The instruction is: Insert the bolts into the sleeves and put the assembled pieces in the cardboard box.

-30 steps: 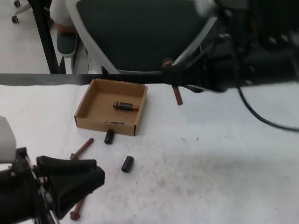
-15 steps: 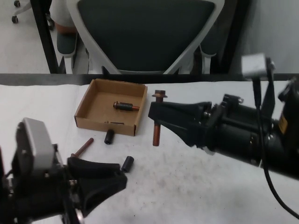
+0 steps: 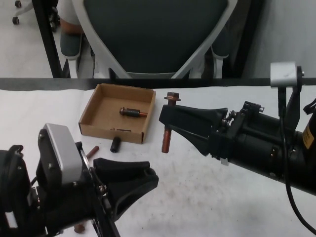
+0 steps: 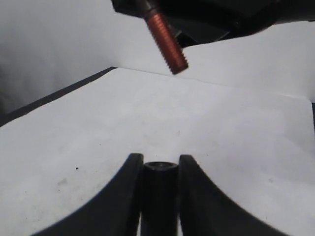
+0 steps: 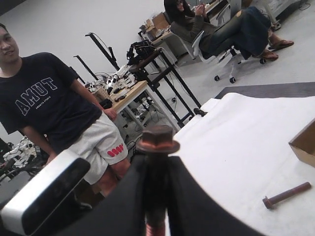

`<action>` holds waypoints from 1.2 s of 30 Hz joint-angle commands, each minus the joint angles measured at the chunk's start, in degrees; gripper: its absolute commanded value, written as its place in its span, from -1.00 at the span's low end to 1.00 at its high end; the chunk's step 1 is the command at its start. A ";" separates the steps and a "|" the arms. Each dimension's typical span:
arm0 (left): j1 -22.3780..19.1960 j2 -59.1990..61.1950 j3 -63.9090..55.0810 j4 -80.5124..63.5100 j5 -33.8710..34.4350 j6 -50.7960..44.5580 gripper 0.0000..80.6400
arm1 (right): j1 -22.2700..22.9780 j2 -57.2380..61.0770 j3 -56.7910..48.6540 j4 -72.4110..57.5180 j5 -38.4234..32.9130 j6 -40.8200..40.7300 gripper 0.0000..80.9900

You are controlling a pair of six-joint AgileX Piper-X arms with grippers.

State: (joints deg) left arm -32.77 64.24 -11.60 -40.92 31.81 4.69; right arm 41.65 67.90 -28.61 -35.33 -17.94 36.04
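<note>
A white table (image 3: 237,197) is seen, with the box (image 3: 98,129) at 11 o'clock on it. The right fingers (image 3: 183,121) are clenched on a bolt (image 3: 166,140), which is held upright, head up, at 3 o'clock of the box. At 7 o'clock the left fingers (image 4: 120,196) are clamped on a sleeve (image 4: 160,189). An assembled piece (image 3: 132,112) lies in the box. A loose sleeve (image 3: 115,144) and a loose bolt (image 3: 92,150) lie at its 6 o'clock.
</note>
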 commanded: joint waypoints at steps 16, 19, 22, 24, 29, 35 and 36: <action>-0.56 0.01 -0.10 -8.68 0.01 -12.39 -0.98 | 0.13 -0.91 -0.11 -1.00 -1.04 1.41 -0.99; -0.56 0.01 -0.10 -9.09 2.18 -12.39 -0.98 | 0.13 -0.91 -0.11 -1.00 -1.31 1.41 -0.99; -0.56 0.01 -0.10 -9.07 3.44 -12.39 -0.98 | 0.13 -0.91 -0.11 -1.00 -2.13 1.41 -0.99; -0.56 0.01 -0.10 -9.07 4.30 -12.39 -0.98 | 0.13 -0.56 -0.11 -1.00 -3.00 1.41 -0.99; -0.56 0.01 -0.10 -9.07 4.35 -14.35 -0.98 | 0.24 0.23 -0.11 -1.00 -5.13 1.41 -0.99; -0.56 0.01 -0.10 -9.07 3.59 -14.10 -0.98 | 1.82 0.21 -0.11 -1.00 -5.34 1.41 -0.99; -0.56 0.01 -0.10 -9.07 3.44 -14.10 -0.98 | 2.19 0.21 -0.11 -1.00 -5.34 1.41 -0.99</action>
State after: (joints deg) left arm -33.09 64.24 -11.60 -48.85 35.80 -9.04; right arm 43.14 68.01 -28.61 -35.33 -22.61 37.04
